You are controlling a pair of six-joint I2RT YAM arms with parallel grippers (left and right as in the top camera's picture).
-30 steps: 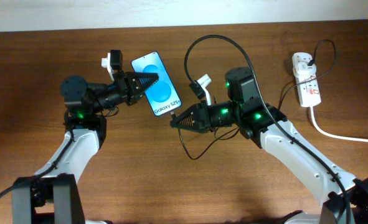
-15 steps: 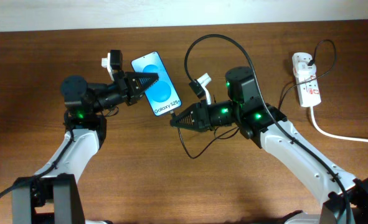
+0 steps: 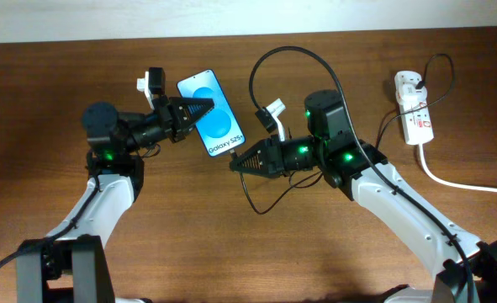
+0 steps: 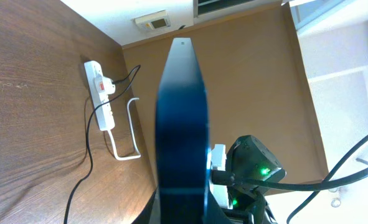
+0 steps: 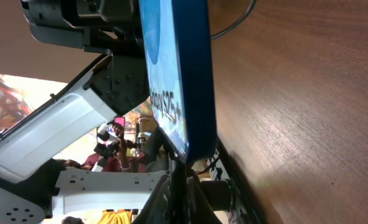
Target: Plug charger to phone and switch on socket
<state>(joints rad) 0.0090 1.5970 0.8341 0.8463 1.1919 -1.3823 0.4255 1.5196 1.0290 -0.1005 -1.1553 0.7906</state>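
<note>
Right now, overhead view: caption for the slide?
Left fingers hold the phone; right fingers hold the charger by its bottom end.

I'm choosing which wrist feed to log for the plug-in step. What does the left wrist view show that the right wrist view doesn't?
Only the left wrist view shows the socket lying on the table and the right arm with green lights. Only the right wrist view shows the phone's blue screen face with black lettering, plus the left arm. Both show the phone close up, nearly edge-on, and the wooden table.
</note>
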